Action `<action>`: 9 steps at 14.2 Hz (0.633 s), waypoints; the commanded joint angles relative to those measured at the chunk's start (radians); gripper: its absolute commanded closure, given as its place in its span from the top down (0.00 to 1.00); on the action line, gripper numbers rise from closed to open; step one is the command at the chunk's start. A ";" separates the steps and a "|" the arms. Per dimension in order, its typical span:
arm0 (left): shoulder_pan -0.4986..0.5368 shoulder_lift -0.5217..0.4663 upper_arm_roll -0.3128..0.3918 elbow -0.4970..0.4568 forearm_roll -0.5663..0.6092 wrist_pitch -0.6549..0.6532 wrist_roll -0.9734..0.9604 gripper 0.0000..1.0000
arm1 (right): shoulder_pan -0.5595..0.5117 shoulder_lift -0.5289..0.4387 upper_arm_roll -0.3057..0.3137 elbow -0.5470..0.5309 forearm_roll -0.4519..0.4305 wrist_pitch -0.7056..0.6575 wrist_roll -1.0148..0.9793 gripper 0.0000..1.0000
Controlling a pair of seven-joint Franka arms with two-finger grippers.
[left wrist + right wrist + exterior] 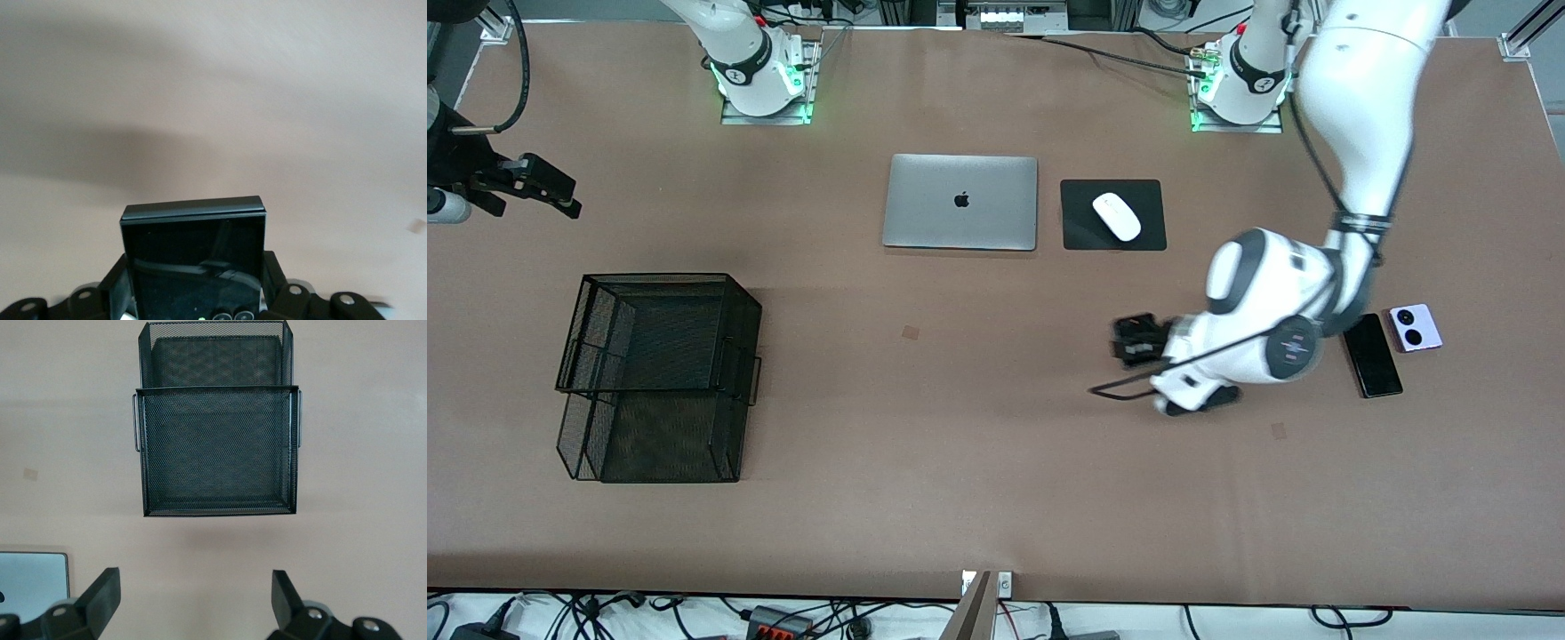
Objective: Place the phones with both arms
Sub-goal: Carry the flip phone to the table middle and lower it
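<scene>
The left end effector [1136,342] is gripping the small black flip phone [193,257] between its fingers, holding it up over bare tabletop [960,462]. Toward the left arm's end of the tabletop from it, the long black slab phone [1372,356] is lying flat, with the lavender-white flip phone [1414,327] just beside that. The right end effector [193,597] is waiting with its fingers spread wide and nothing between them, looking over the black mesh basket [217,510].

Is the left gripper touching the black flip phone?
Touching: the left wrist view shows the left gripper shut on the black flip phone, fingers pressed against its sides.
</scene>
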 commanded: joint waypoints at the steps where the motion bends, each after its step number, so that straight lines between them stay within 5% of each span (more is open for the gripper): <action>1: -0.063 0.103 0.012 0.186 -0.042 -0.057 -0.160 0.35 | -0.001 -0.015 0.000 -0.016 -0.001 0.009 -0.014 1.00; 6: -0.242 0.261 0.032 0.443 -0.059 0.037 -0.234 0.33 | -0.001 -0.012 -0.001 -0.016 -0.001 0.009 -0.014 1.00; 9: -0.378 0.340 0.121 0.502 -0.062 0.217 -0.207 0.31 | -0.001 -0.008 -0.001 -0.016 -0.001 0.011 -0.014 1.00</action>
